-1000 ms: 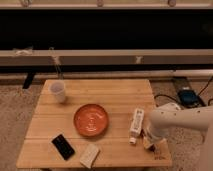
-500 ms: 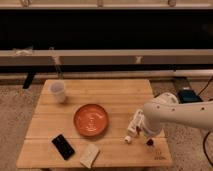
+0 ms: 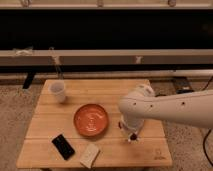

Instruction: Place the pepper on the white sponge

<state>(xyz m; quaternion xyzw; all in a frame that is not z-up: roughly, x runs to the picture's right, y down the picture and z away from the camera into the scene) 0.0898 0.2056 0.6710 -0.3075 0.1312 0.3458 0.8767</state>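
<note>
The pepper (image 3: 133,138) is seen only as a small dark red spot at the lower tip of the hand (image 3: 131,131), right of centre in the lower half of the frame. Whether it is on the worktop (image 3: 115,90) or above it cannot be told. Whether the hand is spread or pressed together on the pepper cannot be told either, since it is mostly covered by the bulky white arm (image 3: 170,107) that reaches in from the right edge of the frame.

The white sponge (image 3: 90,155) is found well apart from the pepper, to the lower left, near the front edge of the worktop, lying flat and slightly turned. A round orange-red plate (image 3: 91,120) is placed between them, just left of the hand and above the sponge. A flat black phone (image 3: 63,146) is laid left of the sponge, near it but apart. A pale cup (image 3: 58,92) is stood upright at the upper left of the worktop.
</note>
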